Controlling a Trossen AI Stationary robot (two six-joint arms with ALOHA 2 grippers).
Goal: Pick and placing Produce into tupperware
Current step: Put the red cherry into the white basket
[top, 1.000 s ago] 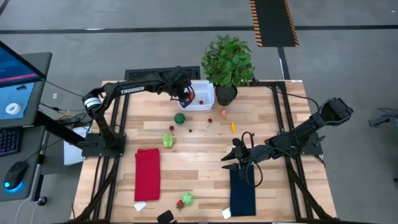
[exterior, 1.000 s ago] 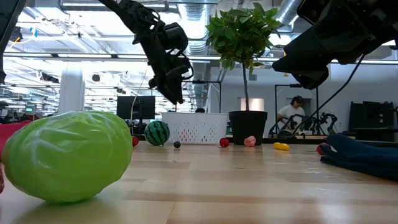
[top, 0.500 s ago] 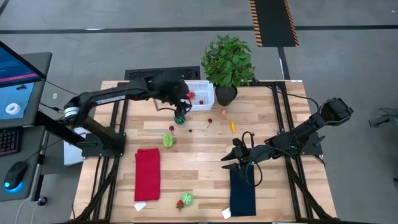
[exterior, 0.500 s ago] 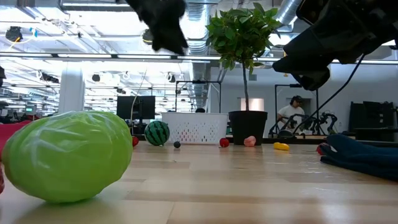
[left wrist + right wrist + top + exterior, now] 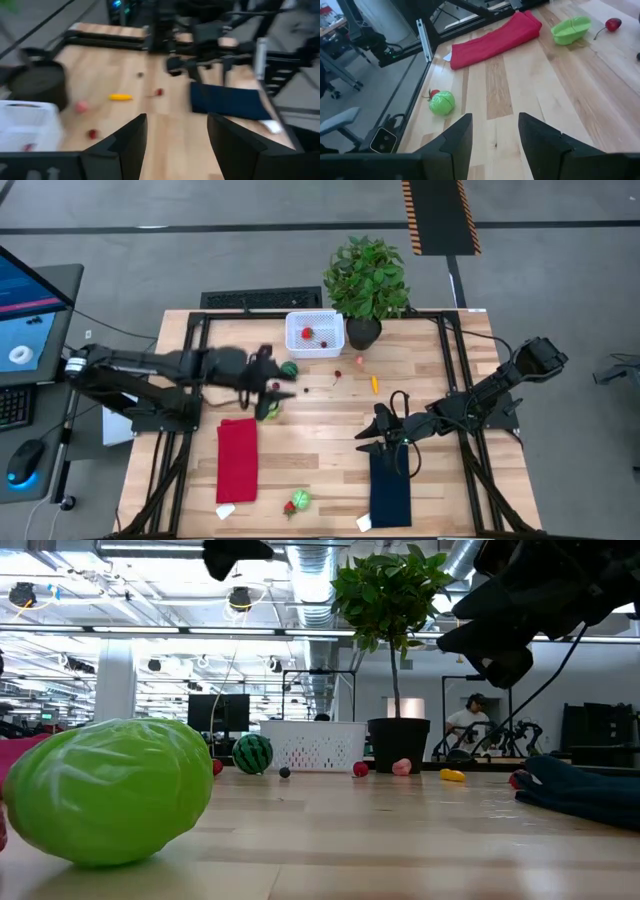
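Observation:
The white tupperware basket stands at the table's far edge, next to the potted plant, with red produce inside. On the wood lie a striped watermelon ball, a green cabbage, a red cherry, a pink piece and a yellow piece. My left gripper hovers open and empty above the watermelon and cabbage, pointing toward the table's right. My right gripper waits open over the blue cloth's far end.
A red cloth lies near left and a blue cloth near right. A green leafy piece with a red bit sits by the near edge. The plant's black pot stands right of the basket. Bare wood lies mid-table.
My left gripper has drawn back from above the basket toward the table's left and near side, rising as it went, and has tipped from pointing steeply down to nearly level. It now hangs over the watermelon and cabbage. My right arm has kept still.

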